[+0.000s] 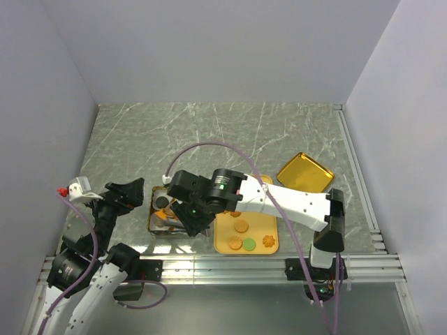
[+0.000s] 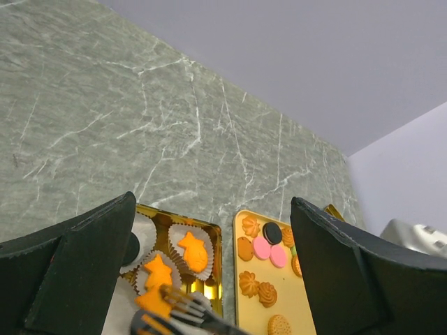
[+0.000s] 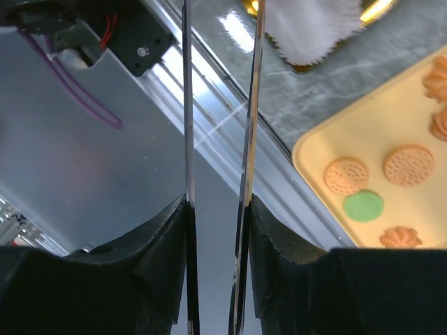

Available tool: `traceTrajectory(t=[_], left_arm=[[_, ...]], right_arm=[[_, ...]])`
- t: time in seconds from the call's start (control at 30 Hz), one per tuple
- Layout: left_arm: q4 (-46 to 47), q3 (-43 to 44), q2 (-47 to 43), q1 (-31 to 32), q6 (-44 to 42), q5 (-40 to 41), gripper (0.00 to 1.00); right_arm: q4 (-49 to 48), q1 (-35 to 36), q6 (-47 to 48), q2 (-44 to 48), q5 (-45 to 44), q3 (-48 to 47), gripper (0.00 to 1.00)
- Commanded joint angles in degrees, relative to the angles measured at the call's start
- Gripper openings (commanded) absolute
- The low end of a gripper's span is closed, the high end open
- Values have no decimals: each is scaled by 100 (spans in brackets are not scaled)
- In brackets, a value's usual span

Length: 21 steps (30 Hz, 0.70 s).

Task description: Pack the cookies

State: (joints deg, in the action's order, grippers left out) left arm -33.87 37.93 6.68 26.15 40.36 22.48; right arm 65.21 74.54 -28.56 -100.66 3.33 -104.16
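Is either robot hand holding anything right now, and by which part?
The right end effector holds thin metal tongs, its fingers pinching the two blades from outside, behind the tips. The left end effector is open, holding nothing.

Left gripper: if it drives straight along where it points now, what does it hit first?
Can't tell for sure. The gold tin is just ahead of the left gripper, jaws open, with the tongs held by the right gripper over it. Depth unclear; the left gripper might meet the tin or skim above the rim.
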Motion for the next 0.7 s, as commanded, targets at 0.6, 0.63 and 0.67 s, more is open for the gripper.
traceTrajectory(t=[0.6,0.63,0.67], left_arm=[[-6,144,-140,215,183,248,99],[-15,153,-140,215,174,248,100],[-15,153,-149,224,183,248,99]], right_arm=[[-122,157,201,-595,-325,-693,27],[-114,166,184,-612,-325,-693,27],[-114,175,175,-630,-325,-711,27]])
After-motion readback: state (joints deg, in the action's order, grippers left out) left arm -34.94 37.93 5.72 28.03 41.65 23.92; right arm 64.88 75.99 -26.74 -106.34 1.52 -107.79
